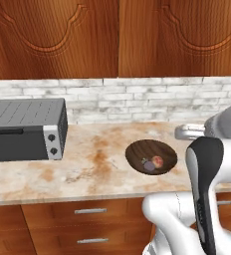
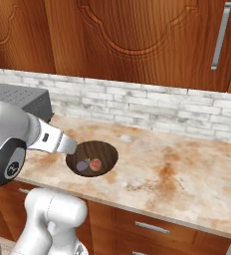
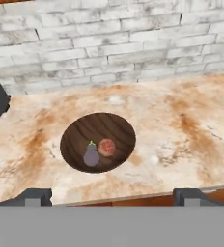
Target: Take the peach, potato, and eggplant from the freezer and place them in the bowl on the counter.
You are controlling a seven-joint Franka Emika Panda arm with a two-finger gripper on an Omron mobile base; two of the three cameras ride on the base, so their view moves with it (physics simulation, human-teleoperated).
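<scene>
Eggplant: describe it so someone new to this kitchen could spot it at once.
On the marbled counter, right of the grey toaster oven, sits a dark brown bowl. Two small items lie inside; the eggplant is the dark purple one with a green stem, beside the reddish-orange peach.

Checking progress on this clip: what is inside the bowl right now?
Inside the bowl lie the eggplant and the peach, side by side near its front. No pale-yellow potato lies in it. Nothing covers the bowl's floor, which shows bare dark wood elsewhere.
</scene>
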